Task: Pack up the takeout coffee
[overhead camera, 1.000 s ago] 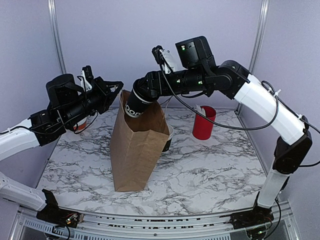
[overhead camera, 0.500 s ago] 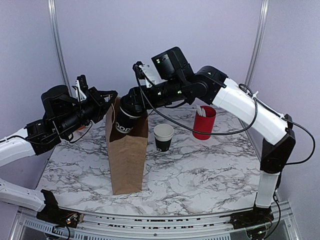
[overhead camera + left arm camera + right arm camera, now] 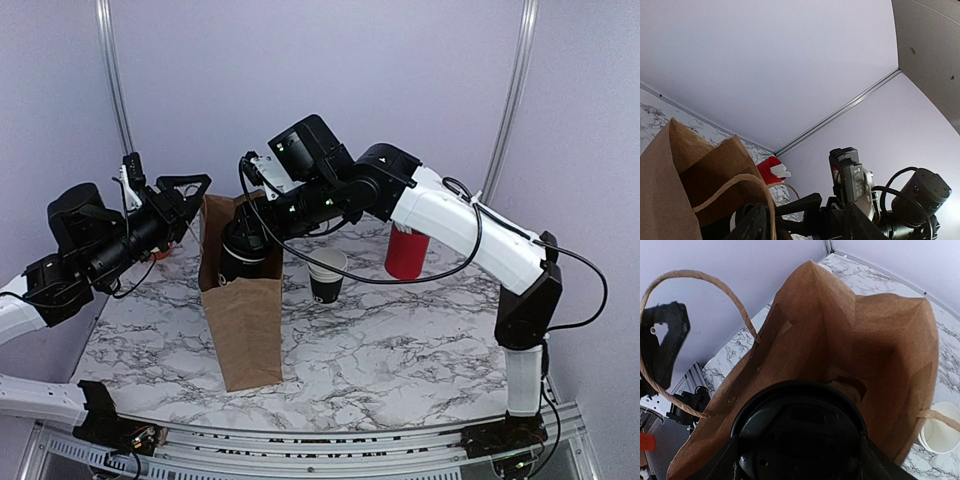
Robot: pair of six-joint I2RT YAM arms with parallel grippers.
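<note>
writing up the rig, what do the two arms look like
The right arm and left arm have white shells on the long links and black joints and wrists. Thin black cables loop alongside; green lights glow on the right wrist.

Brown bag, black cup, red cup, grey-veined white tabletop.

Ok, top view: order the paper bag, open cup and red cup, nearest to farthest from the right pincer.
1. paper bag, just below the right pincer
2. open cup, on the table right of the bag
3. red cup, farther right, at the back
</note>
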